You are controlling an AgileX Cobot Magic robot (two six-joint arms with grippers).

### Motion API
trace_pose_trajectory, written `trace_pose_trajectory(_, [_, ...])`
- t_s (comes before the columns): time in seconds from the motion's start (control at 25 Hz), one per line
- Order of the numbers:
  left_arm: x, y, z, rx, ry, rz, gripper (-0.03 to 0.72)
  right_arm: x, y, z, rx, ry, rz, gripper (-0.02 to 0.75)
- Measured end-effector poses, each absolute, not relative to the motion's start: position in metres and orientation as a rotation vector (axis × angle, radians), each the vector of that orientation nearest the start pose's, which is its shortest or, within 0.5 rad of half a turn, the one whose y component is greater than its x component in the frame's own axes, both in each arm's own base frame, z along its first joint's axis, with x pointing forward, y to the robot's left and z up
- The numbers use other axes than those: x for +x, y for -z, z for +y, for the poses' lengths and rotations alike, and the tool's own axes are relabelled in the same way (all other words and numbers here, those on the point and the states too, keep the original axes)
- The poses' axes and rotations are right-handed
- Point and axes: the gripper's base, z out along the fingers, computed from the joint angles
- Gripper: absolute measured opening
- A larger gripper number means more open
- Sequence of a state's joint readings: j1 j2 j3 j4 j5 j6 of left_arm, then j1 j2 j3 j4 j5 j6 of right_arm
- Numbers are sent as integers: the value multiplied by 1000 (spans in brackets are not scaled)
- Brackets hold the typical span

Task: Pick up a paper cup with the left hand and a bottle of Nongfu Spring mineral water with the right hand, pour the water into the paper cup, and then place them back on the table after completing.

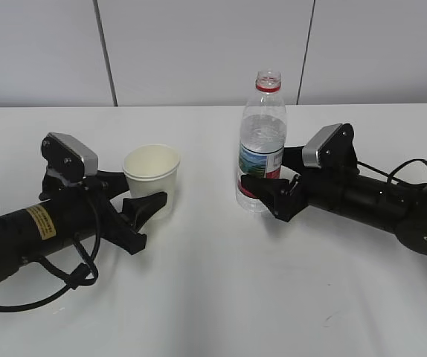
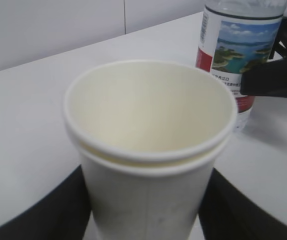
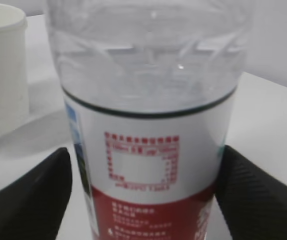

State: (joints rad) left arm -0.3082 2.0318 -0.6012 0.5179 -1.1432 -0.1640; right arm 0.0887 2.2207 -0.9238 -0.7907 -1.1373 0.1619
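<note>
The white paper cup (image 1: 152,178) stands upright on the white table (image 1: 213,297) and looks empty inside (image 2: 148,105). My left gripper (image 1: 140,202), on the arm with the yellow sticker, has a finger against each side of the cup (image 2: 146,200). The Nongfu Spring bottle (image 1: 262,141), uncapped and partly full of clear water, stands on the table. My right gripper (image 1: 279,195) brackets its red and white label (image 3: 148,180). The right finger (image 3: 253,195) touches the bottle. A thin gap shows beside the left finger (image 3: 28,200).
A black cable (image 1: 35,290) loops on the table by the left arm. Another cable (image 1: 414,165) runs behind the right arm. A white panelled wall (image 1: 198,52) closes the back of the table.
</note>
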Motion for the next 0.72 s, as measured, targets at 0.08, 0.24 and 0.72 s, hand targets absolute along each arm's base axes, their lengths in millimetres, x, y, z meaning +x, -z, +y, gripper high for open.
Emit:
trace_pose_trajectory(0.08, [289,-99,-135,665,595,1715,403,375,-85,94,-771,-515,1579,655])
trace_pose_trajectory(0.24, [289,-99,-135,665,595,1715,403,376,-86,96,-774,-519,1572,622])
trace_pose_trajectory(0.72, [290,-108,-135,665,591,1683,403,378,-87,96,-768,-514,1567,488])
